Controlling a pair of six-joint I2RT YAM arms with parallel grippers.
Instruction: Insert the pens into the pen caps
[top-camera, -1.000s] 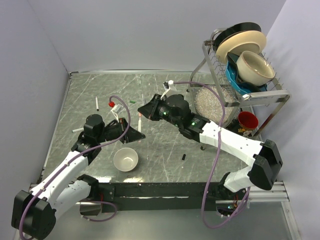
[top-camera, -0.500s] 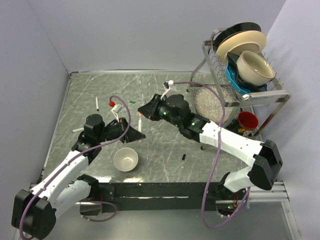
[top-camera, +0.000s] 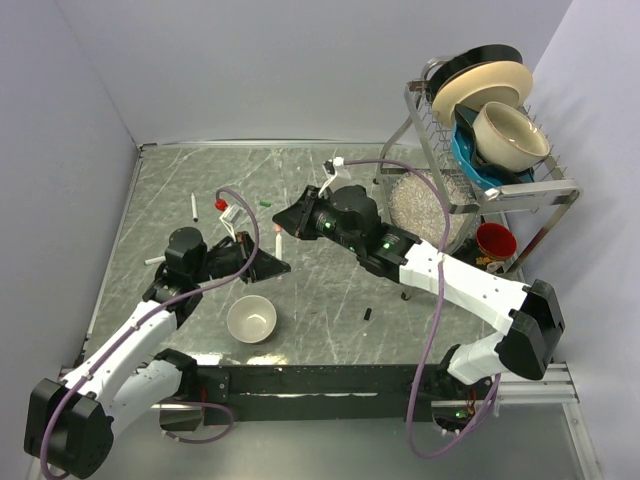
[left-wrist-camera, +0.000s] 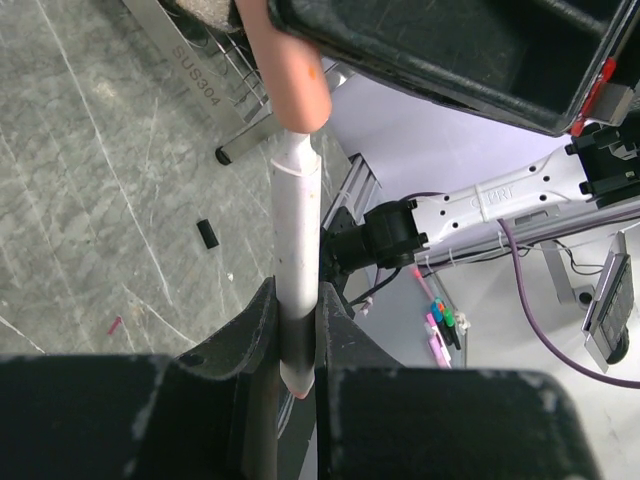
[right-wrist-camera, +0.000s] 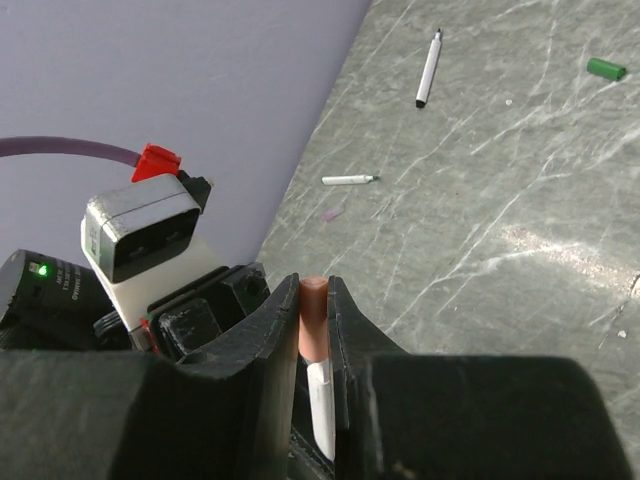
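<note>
Cap (left-wrist-camera: 290, 70) + R gripper (top-camera: 285, 217) nudged up-left over pen (left-wrist-camera: 297, 230).

Robot lab test cell: plain lilac walls (top-camera: 300, 60), marble-print table (top-camera: 330, 300), staged dish rack (top-camera: 520, 193).

Matt white plastic pen (left-wrist-camera: 297, 250), smooth orange-red cap (left-wrist-camera: 290, 80), glossy marbled grey table (left-wrist-camera: 90, 200).

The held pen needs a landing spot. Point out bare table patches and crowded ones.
Bare: the far strip of table behind the green cap, and the near patch between the white bowl and the black cap. Crowded: the middle, around the held pen, and the right side by the dish rack.
</note>
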